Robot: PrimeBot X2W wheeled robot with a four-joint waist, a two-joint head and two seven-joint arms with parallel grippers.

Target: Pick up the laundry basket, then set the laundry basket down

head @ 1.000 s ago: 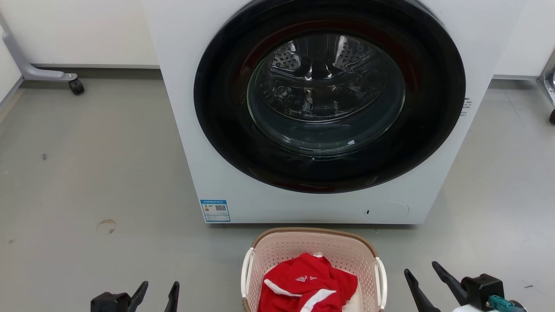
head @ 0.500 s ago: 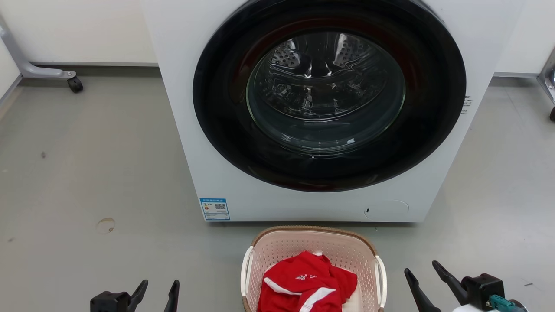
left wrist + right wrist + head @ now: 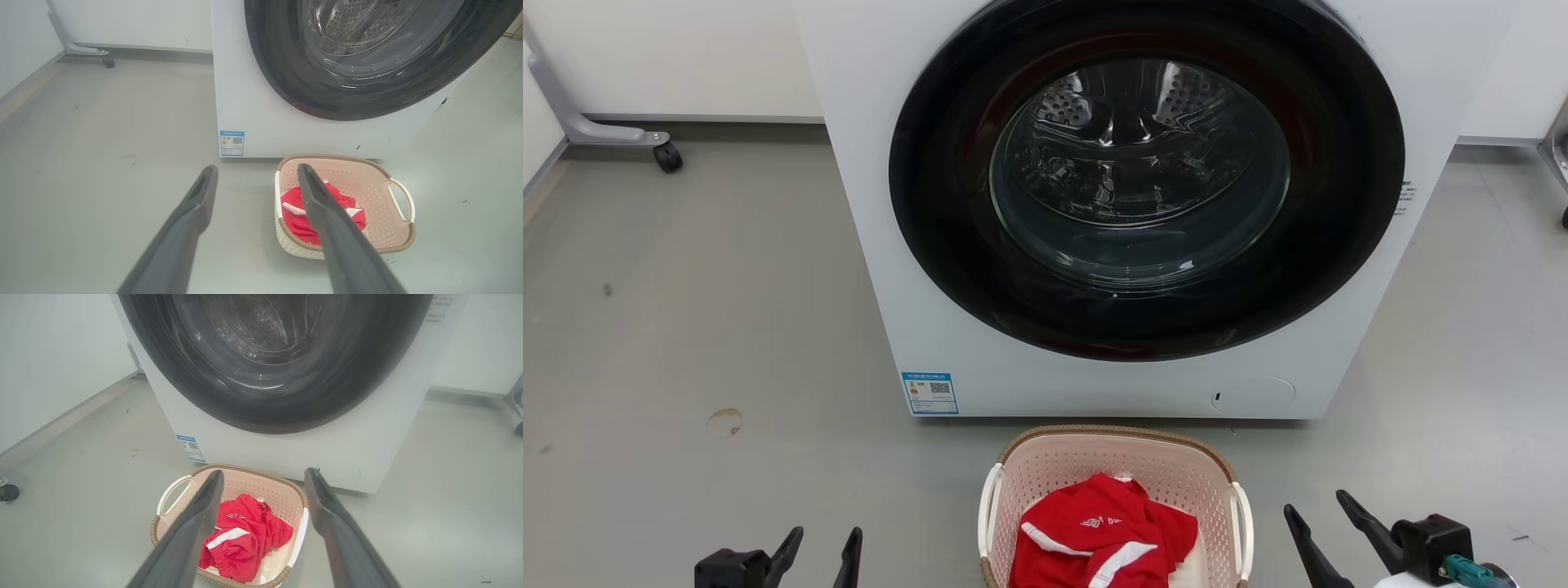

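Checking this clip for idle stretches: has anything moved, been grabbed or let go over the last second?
Nothing visibly changed. The head view drifts slightly: the camera, not the things. The laundry basket stays on the floor before the washing machine, red garment inside; the left end effector and right end effector stay open, clear of it.

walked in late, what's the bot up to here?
The robot faces a washer with the basket on the floor just in front of it. A red garment lies in the basket. The left end effector and right end effector are both open, one on each side of the basket, touching nothing. The basket has not yet been picked up.
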